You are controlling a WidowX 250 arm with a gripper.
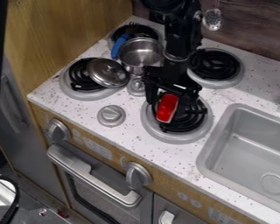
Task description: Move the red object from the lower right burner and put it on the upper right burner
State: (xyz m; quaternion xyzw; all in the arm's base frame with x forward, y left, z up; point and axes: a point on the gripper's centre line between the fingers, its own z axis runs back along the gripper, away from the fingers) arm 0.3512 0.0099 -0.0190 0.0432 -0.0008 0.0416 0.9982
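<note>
The white tabletop [127, 135] carries the sink [253, 151] on the right. The black arm [180, 35] comes down from the top edge and ends over the lower right burner [177, 138]. Diagonally up and to the right is the upper right burner [216, 83], the target. To the left are the metal pot [141, 57] and its lid [107, 73], resting at a tilt.

Smallest is the red object [167, 108], on the coils of the lower right burner, toward their left side. It lies straight below the claw [170, 99], between the spread fingers, which do not seem to pinch it yet. There is only this arm, so it must do the reaching (a short one, I'd judge). The object's long axis runs nearly up and down the view, one end toward the claw, the other toward the stove's front and slightly left. The fingers part across that axis, so closing should take it by its narrow sides, though an off-centre grip could twist it.
</note>
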